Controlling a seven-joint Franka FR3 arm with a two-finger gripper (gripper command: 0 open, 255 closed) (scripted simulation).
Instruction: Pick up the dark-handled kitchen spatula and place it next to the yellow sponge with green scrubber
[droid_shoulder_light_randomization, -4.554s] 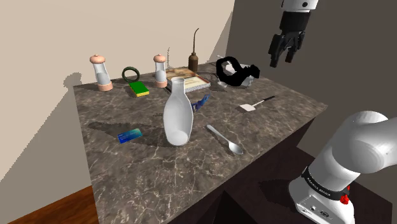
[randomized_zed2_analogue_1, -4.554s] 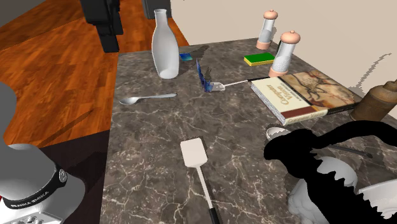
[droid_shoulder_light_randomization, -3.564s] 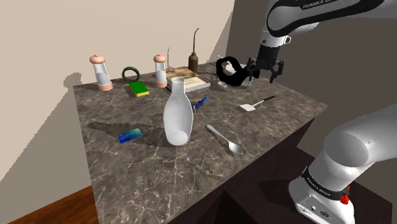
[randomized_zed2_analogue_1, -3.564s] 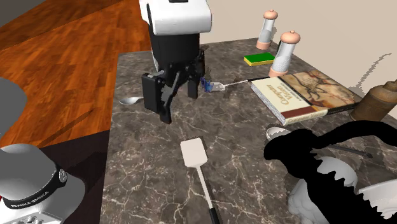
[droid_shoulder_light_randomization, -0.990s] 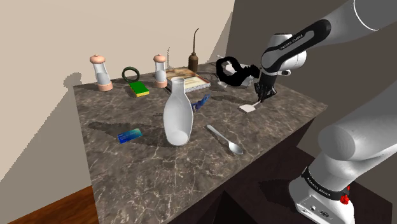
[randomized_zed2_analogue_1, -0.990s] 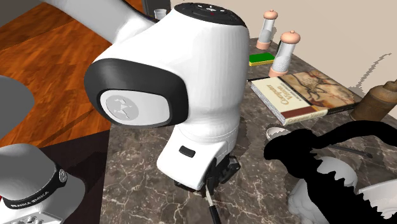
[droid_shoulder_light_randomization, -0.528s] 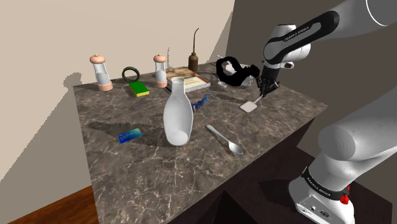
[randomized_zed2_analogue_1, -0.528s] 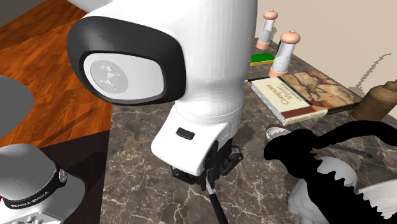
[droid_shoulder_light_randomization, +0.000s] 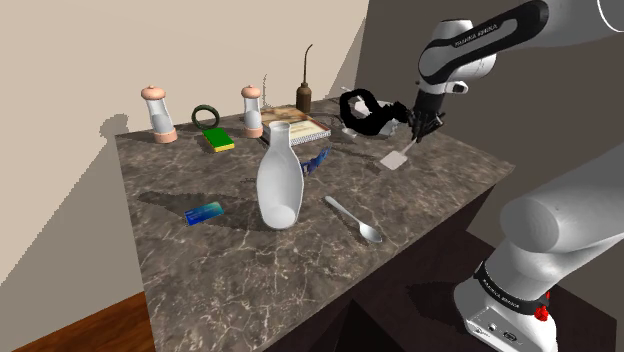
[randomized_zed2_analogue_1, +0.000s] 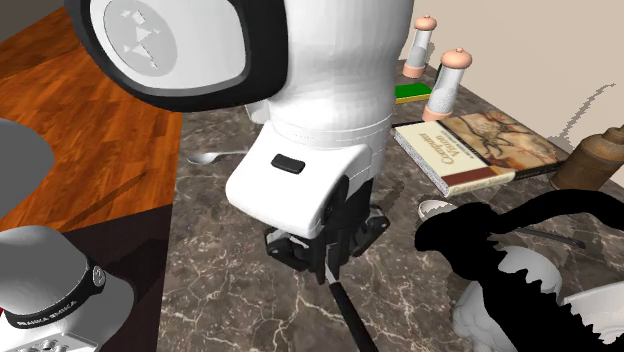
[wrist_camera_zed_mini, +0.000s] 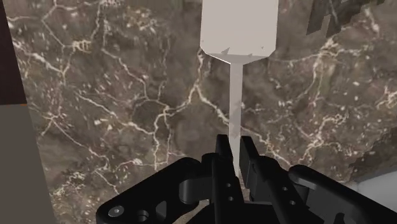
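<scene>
Our end effector (wrist_camera_zed_mini: 233, 149) is clamped on the thin shaft of the spatula (wrist_camera_zed_mini: 239, 28), a finger pressed against each side and the pale blade sticking out ahead over the dark marbled surface (wrist_camera_zed_mini: 114, 95). In the shoulder view we find the spatula toward that view's right end of the surface, just beside a black and white object (droid_shoulder_light_randomization: 370, 112). It is well apart from the yellow sponge (droid_shoulder_light_randomization: 218, 139) with its green top, which lies beyond the white vase (droid_shoulder_light_randomization: 279, 178).
</scene>
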